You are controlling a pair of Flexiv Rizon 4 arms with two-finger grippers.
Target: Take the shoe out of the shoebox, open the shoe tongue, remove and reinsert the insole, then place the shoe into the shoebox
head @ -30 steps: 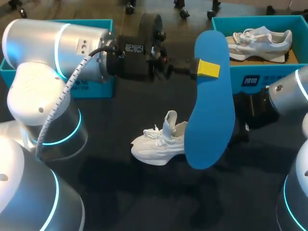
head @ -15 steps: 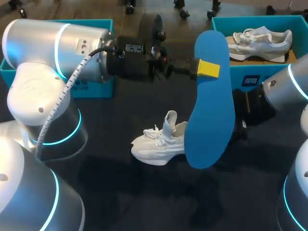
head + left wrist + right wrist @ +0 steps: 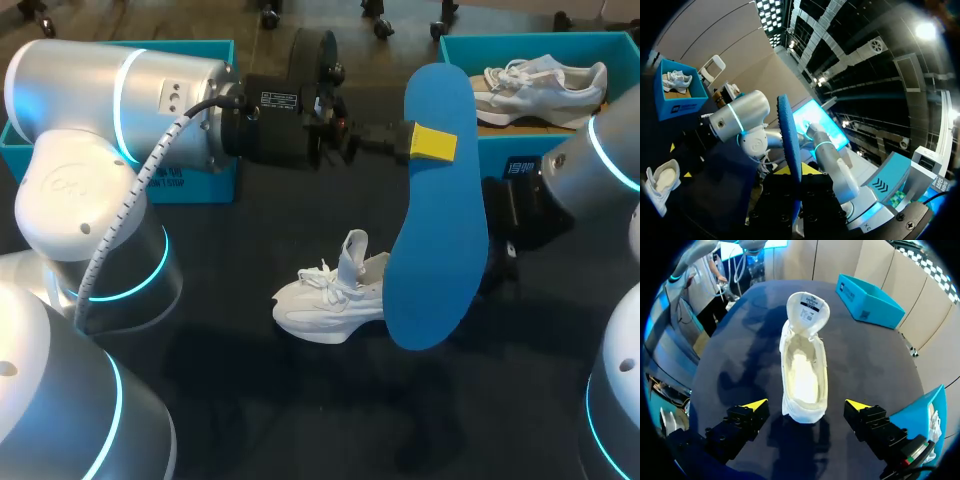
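Observation:
My left gripper (image 3: 432,143) is shut on a blue insole (image 3: 440,220) and holds it upright above the table; in the left wrist view the insole (image 3: 789,140) stands edge-on between the fingers. A white shoe (image 3: 325,300) lies on the dark table below it, tongue (image 3: 808,310) folded forward and the inside bare. My right gripper (image 3: 806,407) is open just behind the shoe's heel (image 3: 802,410), one yellow tip on each side, not touching. In the head view the insole hides the right gripper's fingers. The teal shoebox (image 3: 600,135) at the back right holds a second white shoe (image 3: 545,85).
Another teal box (image 3: 190,180) stands at the back left, behind my left arm (image 3: 120,100). The right arm's black wrist (image 3: 520,215) is just in front of the shoebox. Dark tabletop lies in front of the shoe.
My right arm has shifted slightly back and toward the middle, behind the insole. The left arm, the insole and the shoe have not moved.

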